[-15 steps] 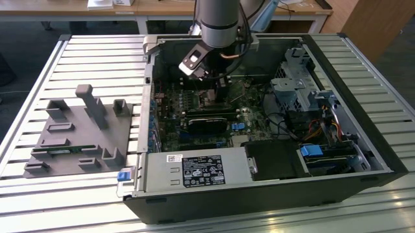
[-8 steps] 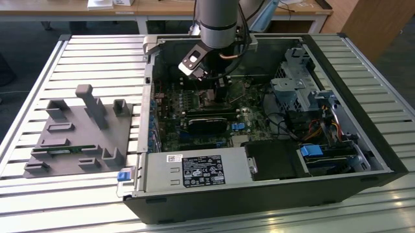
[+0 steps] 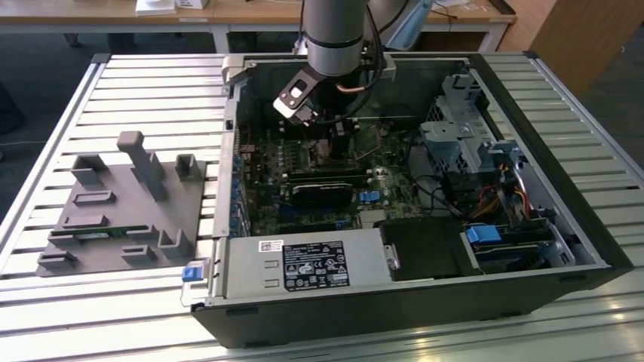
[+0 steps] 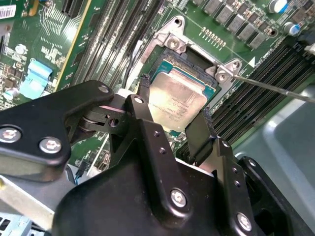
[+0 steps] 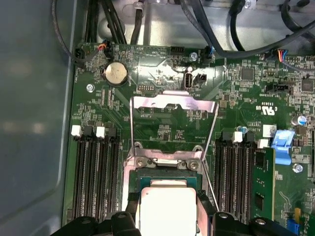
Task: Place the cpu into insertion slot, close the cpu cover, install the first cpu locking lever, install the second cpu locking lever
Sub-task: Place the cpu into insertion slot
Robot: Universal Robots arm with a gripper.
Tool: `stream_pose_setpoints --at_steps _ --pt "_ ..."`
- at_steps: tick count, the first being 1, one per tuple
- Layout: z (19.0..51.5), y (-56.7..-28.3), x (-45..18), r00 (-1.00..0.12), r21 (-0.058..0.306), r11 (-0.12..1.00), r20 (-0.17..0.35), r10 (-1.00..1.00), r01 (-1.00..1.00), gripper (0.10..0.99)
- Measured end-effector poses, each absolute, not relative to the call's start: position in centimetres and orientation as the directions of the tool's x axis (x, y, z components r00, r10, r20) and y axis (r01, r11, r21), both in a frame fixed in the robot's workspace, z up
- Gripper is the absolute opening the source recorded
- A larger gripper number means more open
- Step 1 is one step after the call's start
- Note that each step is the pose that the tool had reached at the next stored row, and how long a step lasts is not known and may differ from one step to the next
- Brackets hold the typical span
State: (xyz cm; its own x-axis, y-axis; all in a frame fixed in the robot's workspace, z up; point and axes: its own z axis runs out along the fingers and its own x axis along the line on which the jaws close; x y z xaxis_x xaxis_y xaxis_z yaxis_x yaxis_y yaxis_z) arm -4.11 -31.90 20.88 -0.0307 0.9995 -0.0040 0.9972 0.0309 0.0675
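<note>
Now the pincer (image 4: 174,98) grips the cpu (image 4: 181,92) by two opposite edges right at the insertion slot (image 4: 193,60), cpu cover (image 5: 172,102) standing open beyond that slot

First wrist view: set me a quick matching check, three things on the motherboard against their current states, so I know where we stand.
Things:
1. silver-grey square cpu
2. thin silvery metal cpu cover
3. round silver coin battery

States:
A. flipped open, off the socket
B. lying on the green board, untouched
C. gripped by the end effector at the square insertion slot

Pairs: 1-C, 2-A, 3-B.
</note>
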Motion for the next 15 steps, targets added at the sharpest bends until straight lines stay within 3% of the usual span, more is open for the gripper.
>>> stream_pose_setpoints --at_steps 15 --pt "20.57 -31.89 -4.35 -0.025 0.067 0.025 -0.004 1.0 0.997 0.537"
